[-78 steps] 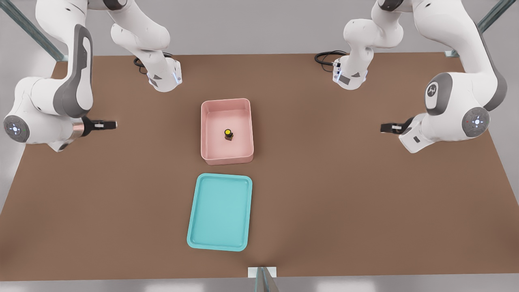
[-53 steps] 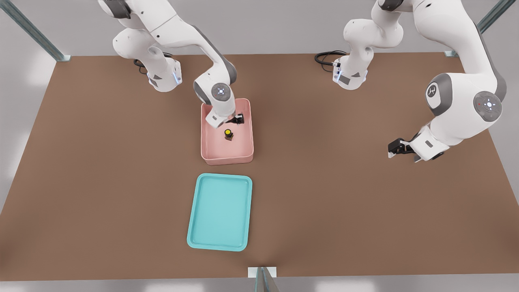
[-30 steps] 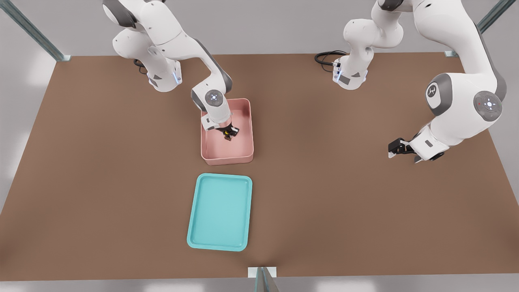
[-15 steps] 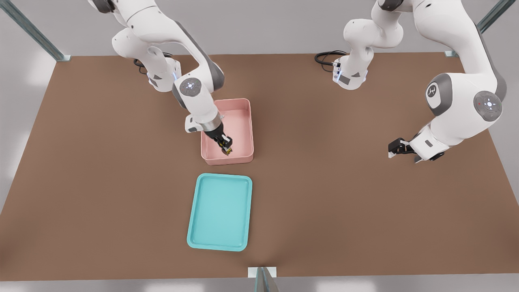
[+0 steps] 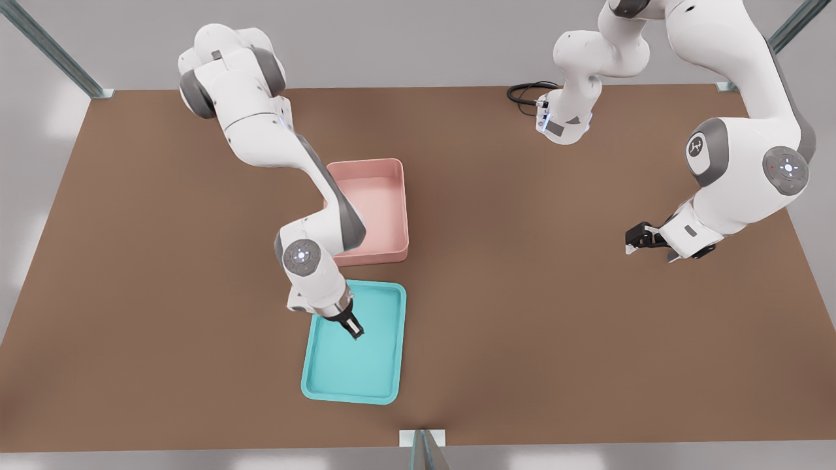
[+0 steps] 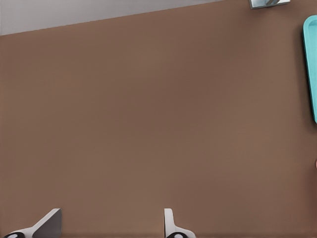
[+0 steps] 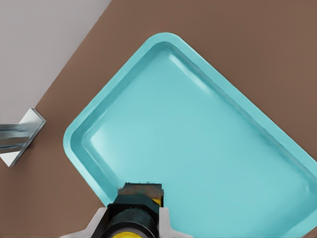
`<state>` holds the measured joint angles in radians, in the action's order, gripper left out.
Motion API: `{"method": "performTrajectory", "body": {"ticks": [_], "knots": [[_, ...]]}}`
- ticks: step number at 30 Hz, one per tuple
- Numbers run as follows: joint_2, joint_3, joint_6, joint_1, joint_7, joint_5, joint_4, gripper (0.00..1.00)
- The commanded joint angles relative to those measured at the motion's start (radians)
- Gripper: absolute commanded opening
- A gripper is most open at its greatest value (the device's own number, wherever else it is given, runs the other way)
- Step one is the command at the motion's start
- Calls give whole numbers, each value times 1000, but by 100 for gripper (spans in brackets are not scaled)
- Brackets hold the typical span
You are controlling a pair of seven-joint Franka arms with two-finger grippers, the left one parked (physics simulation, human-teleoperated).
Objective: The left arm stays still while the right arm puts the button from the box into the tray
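- Button [image 7: 140, 206] clamped in the hand [image 5: 354, 331], up over the tray [image 5: 385, 365], about midway along the tray's length.
- Tiny thing: yellow round cap, dark boxy base.
- Visible only in the right wrist view, pinched between the pale fingers [image 7: 166, 223] above teal floor.
- In the front view, hidden by dark fingertips; box floor showing bare pink; brown table [image 5: 555, 326] all round.
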<state>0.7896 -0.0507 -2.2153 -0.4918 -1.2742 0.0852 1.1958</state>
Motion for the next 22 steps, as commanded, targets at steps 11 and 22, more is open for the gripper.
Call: {"method": "performTrajectory", "body": {"ticks": [11, 22], "knots": [[-297, 48, 233, 191, 669, 50, 298, 100], [-644, -213, 528, 220, 1331, -5, 611, 100]]}}
